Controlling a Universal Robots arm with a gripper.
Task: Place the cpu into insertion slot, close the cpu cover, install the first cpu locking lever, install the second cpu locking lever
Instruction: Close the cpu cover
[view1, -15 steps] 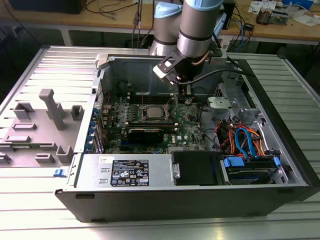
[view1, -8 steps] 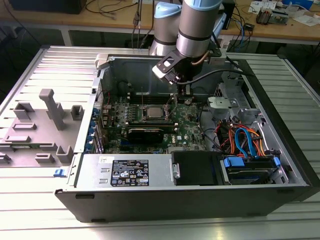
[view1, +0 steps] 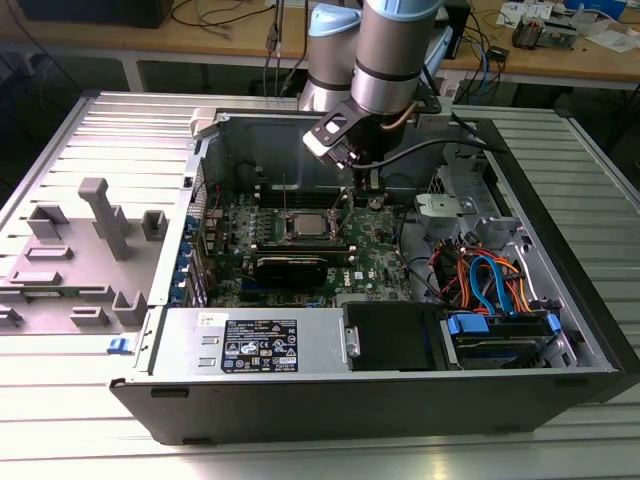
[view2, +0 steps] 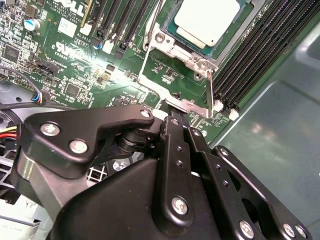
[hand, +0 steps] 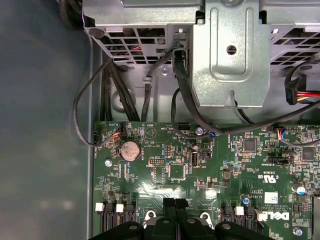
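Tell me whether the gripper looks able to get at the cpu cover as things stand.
Likely yes: the case is open, the gripper hangs low over the board right beside the cpu cover, and nothing bulky stands between them.

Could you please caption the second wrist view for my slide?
The gripper sits at the free edge of the raised metal cpu cover, beside the chip seated in its socket.

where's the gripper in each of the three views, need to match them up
Exterior view: the gripper hangs under the arm inside the open case, to the exterior view's right of the cpu.
Second wrist view: the gripper is the black linkage nearest the camera, tip toward the cpu.
First wrist view: the gripper sits across the board from the coin cell.
Shared landmark: the green motherboard.
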